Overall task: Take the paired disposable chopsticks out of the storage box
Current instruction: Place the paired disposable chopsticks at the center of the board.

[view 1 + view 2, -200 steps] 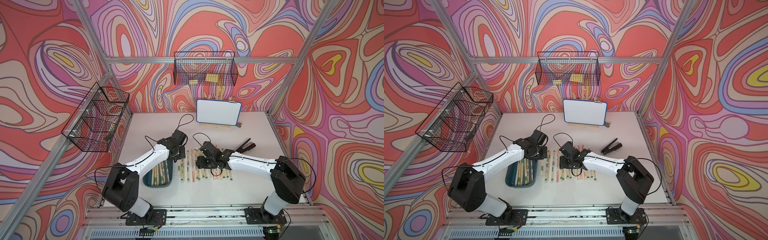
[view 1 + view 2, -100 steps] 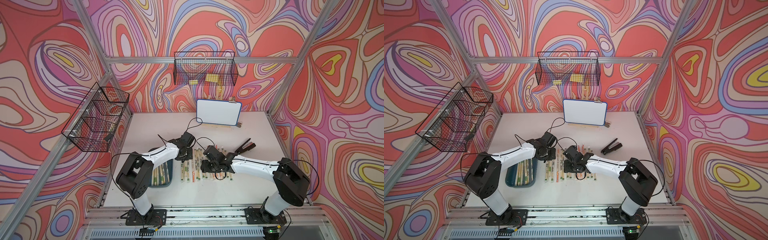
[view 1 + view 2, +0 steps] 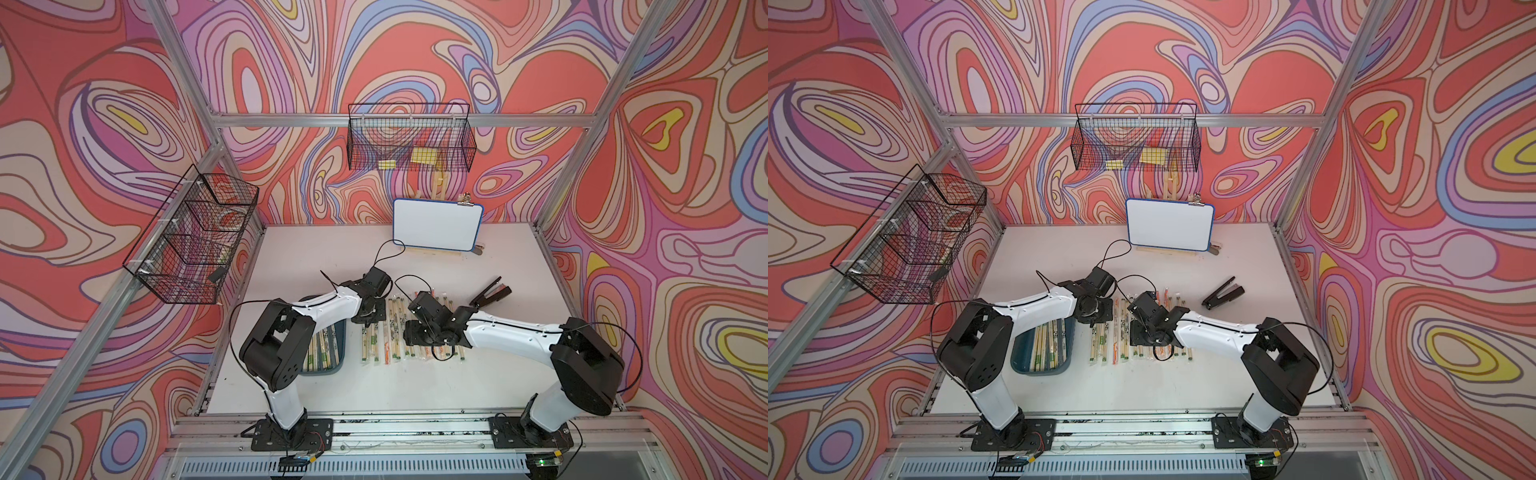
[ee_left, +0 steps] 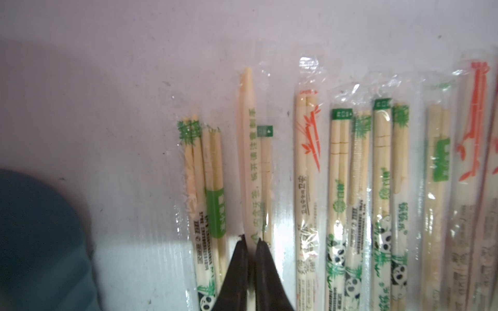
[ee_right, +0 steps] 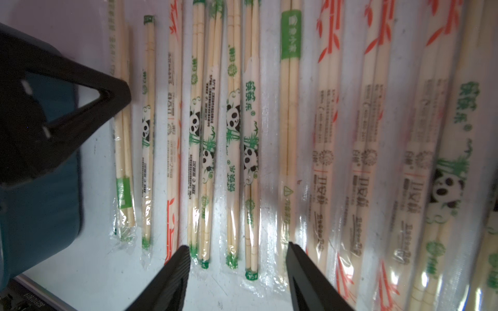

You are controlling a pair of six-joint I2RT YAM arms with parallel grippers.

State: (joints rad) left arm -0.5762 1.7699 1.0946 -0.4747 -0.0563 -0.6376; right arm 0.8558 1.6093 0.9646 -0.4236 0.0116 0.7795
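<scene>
Quick update: compared with a second ago, the left gripper (image 4: pixel 250 239) is no longer over the far end of the storage box (image 3: pixel 1042 371). The arm swings sideways and now sits over the table (image 3: pixel 1142 386) just beside the box, at the box-side end of the row of laid-out pairs (image 3: pixel 1121 345). Its pincer is clenched tight on one chopstick pair (image 4: pixel 249 161), the one in a milky sleeve with green lettering. That pair lines up with a gap in the row, between the second pair from the box end and the third one. I can't tell from the wrist view whether it's touching the table or hanging just above it. The right gripper (image 5: pixel 237 247) barely shifts over that second: jaws released, nothing in them, hovering over the middle of the row. My read is that one more pair is out of the box and pretty much at its drop spot, so the next move is probably just letting go. It's far from finished though, because the leftover pairs (image 3: pixel 1048 345) are still lying in the box.
</scene>
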